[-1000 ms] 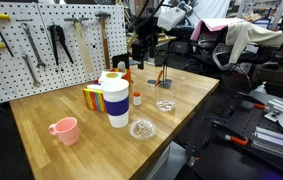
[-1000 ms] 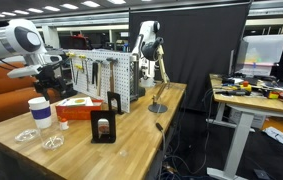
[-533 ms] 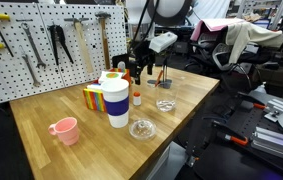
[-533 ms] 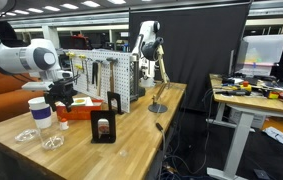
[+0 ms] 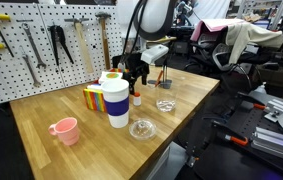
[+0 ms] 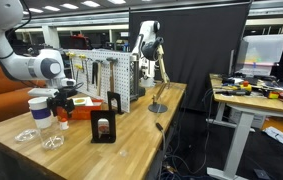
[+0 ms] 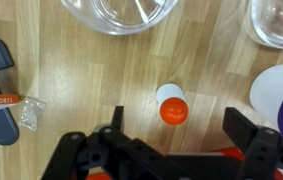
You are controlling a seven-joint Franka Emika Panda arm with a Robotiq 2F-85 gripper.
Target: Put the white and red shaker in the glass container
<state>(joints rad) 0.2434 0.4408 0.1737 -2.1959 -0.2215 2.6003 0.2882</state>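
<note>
The white and red shaker (image 5: 136, 98) stands upright on the wooden table, right next to the big white cup (image 5: 115, 100). In the wrist view the shaker (image 7: 171, 103) shows from above, red top up, between and just ahead of my two fingers. My gripper (image 5: 135, 72) is open and empty, directly above the shaker and apart from it; it also shows in the wrist view (image 7: 179, 128) and in an exterior view (image 6: 63, 100). The small glass container (image 5: 165, 105) sits empty on the table a short way from the shaker.
A wider glass dish (image 5: 142, 129) lies near the table's front edge. A black stand (image 5: 163, 80) is beyond the small dish, and shows in the wrist view (image 7: 1, 75). A pink cup (image 5: 65, 130), a colourful box (image 5: 93, 98) and a tool pegboard (image 5: 41, 40) are nearby.
My arm has swung in from the back and come down. The open gripper now hangs over the shaker beside the big cup. No object has moved.
</note>
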